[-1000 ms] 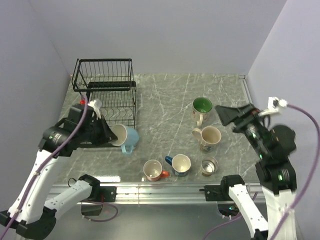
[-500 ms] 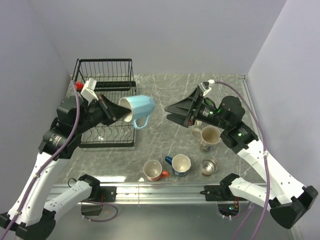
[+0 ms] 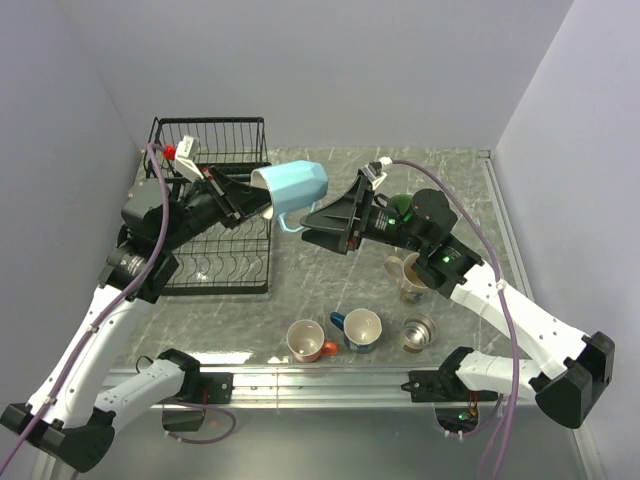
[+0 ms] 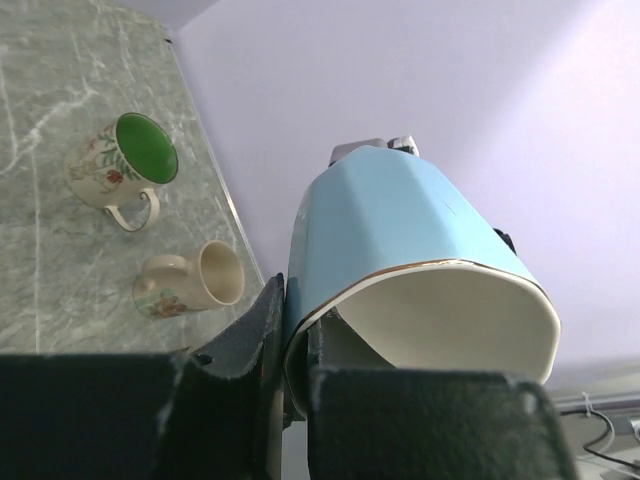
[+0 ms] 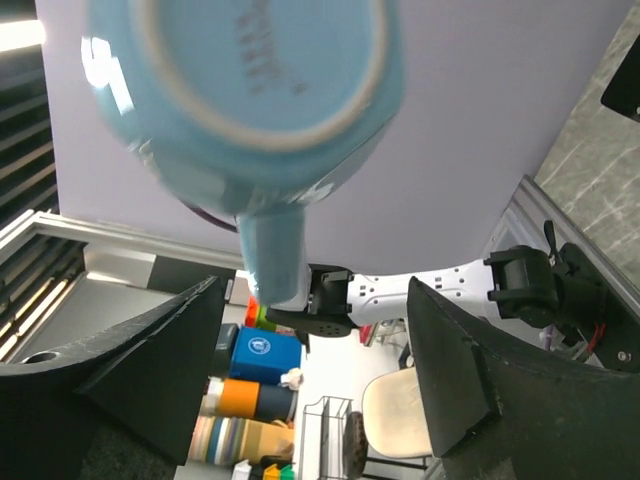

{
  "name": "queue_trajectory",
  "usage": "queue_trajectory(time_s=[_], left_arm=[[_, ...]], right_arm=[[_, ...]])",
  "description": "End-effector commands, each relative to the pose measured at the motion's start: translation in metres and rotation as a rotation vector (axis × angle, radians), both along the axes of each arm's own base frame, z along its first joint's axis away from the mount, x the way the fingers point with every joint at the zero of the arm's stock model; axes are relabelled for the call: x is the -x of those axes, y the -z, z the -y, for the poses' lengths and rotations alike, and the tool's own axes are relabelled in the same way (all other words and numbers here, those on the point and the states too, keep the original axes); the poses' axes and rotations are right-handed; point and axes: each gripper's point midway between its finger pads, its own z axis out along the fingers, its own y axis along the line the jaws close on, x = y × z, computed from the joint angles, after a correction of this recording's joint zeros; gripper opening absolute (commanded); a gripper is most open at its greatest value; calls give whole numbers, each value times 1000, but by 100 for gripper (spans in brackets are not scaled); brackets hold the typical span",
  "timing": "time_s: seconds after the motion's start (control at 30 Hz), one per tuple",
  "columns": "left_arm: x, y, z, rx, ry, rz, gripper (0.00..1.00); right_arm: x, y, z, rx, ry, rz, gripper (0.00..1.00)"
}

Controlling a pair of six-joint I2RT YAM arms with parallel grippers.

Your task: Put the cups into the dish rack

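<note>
A grey-green marbled table (image 3: 330,270) sits between pale lilac walls (image 3: 350,70), with the black dish rack (image 3: 210,135) in its far left corner. The left gripper (image 3: 245,200) pinches the rim of the light blue mug (image 3: 295,185), held in the air just beside the rack's upper shelf. The right gripper (image 3: 322,232) is spread wide around the mug's handle without touching it. The green-lined mug (image 4: 125,165), cream mug (image 3: 415,275), orange-red mug (image 3: 308,340), dark blue mug (image 3: 360,328) and metal cup (image 3: 420,330) stand on the table.
</note>
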Motion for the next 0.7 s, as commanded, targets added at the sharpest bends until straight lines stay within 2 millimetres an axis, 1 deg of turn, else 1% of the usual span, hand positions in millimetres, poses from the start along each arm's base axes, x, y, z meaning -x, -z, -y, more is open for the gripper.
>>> queue_trajectory(time_s=[0.0,0.03,0.07,0.1,0.13,0.2,0.23,0.33,0.4,0.6,0.67], left_arm=[[22,-55,1,148,68,162,0],[22,-49,1,148,69,147,0],[22,-48,1,154,68,137,0],[22,-52,1,163,68,156,0],[23,-49,1,163,70,152,0],[23,-47,1,169,69,148,0],[23,-46,1,171,69,145,0],[22,-43,0,176,61,140,0],[22,-42,0,183,61,135,0],[20,-38,-2,198,44,123,0],[19,-36,-3,202,33,120,0]], right_arm=[[4,-41,2,-98,13,92,78],[2,-42,2,-105,19,89,75],[2,-43,1,-112,22,81,74],[0,-44,2,-125,33,84,73],[0,-47,2,-134,33,87,69],[0,-49,1,-143,37,89,66],[-1,-50,1,-145,40,89,61],[-2,-53,-3,-150,36,91,54],[-4,-54,-5,-152,41,91,53],[-9,-57,-12,-162,49,91,46],[-10,-57,-14,-163,47,89,36]])
